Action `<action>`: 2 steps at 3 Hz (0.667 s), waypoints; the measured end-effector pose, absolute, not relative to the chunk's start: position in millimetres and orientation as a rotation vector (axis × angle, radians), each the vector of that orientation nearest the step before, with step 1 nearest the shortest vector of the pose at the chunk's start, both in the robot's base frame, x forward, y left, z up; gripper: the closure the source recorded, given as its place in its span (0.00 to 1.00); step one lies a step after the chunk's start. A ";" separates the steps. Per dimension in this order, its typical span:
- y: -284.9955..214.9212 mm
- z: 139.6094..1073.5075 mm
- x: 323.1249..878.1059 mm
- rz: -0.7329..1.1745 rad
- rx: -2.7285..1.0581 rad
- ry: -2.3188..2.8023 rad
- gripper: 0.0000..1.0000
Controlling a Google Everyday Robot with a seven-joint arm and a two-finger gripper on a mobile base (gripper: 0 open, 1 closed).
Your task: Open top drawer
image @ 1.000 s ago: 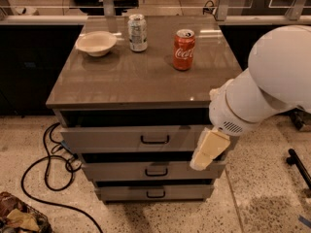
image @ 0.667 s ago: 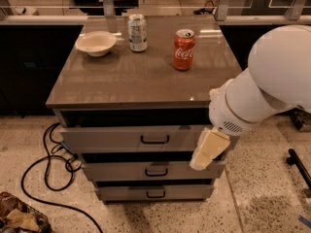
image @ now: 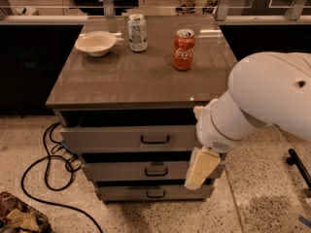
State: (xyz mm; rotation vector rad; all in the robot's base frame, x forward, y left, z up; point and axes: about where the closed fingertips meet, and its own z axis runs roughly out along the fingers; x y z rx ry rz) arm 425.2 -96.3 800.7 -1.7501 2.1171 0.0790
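- You see the top drawer (image: 116,139) just under the brown cabinet top (image: 141,84). A dark gap shows above its front, and its black handle (image: 155,140) sits at the centre.
- The gripper (image: 198,170) hangs at the right end of the drawers, in front of the middle drawer (image: 131,171). You cannot tell if it is released or clenched.
- On the top stand a white bowl (image: 96,42), a silver can (image: 137,32) and a red can (image: 183,49), apart from each other.
- A black cable (image: 47,165) lies on the speckled floor (image: 262,203) at the left.
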 end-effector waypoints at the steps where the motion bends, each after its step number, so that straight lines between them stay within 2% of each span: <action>1: -86.1 775.9 421.6 0.049 -1.797 2.095 0.00; 2: -86.1 775.9 421.6 0.049 -1.797 2.095 0.00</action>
